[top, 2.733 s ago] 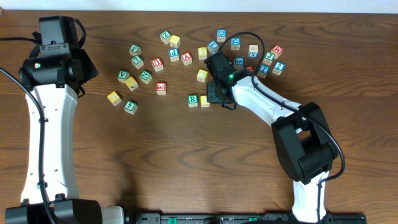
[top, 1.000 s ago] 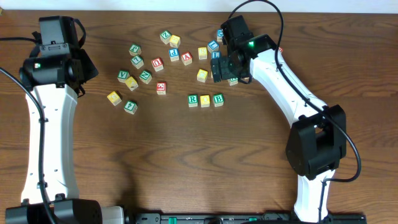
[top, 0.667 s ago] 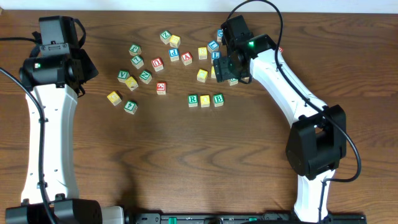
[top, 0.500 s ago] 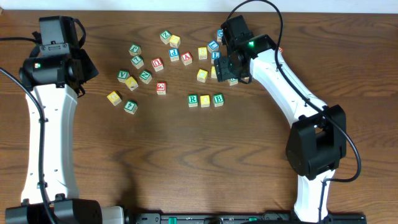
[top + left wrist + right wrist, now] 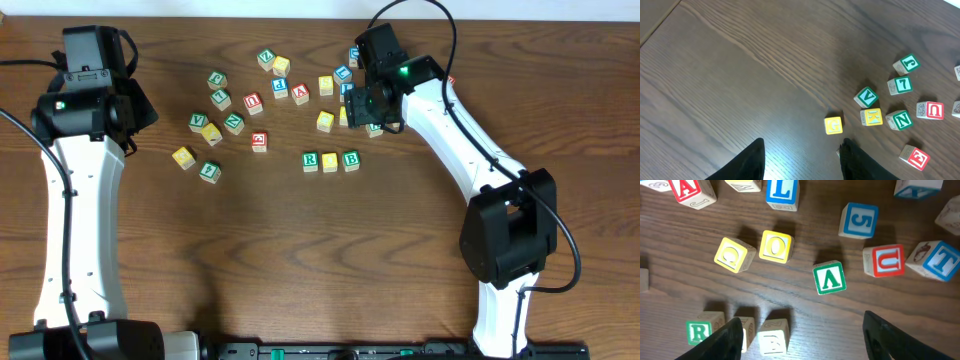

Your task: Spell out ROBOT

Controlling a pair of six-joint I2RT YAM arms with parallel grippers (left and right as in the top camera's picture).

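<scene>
A row stands mid-table: green R (image 5: 310, 160), a yellow cube (image 5: 330, 161) and green B (image 5: 351, 159), side by side with small gaps. In the right wrist view R (image 5: 699, 330) and B (image 5: 773, 336) lie at the bottom, with the yellow cube between them partly behind my finger. My right gripper (image 5: 362, 108) (image 5: 805, 340) is open and empty, hovering behind the row. Ahead of it lie a yellow O cube (image 5: 776, 246), another yellow cube (image 5: 731, 255) and the blue T (image 5: 940, 261). My left gripper (image 5: 802, 162) is open and empty at the far left.
Around the right gripper lie a green V (image 5: 829, 277), red U (image 5: 883, 261), blue 5 (image 5: 858, 220) and blue L (image 5: 782, 192). A looser cluster lies left of centre, with a yellow cube (image 5: 833, 125), yellow K (image 5: 871, 117) and green N (image 5: 901, 120).
The green B now stands at the right end of the row, free of the gripper. My right gripper has moved from the row back to the cluster behind it. The left arm has not moved.
</scene>
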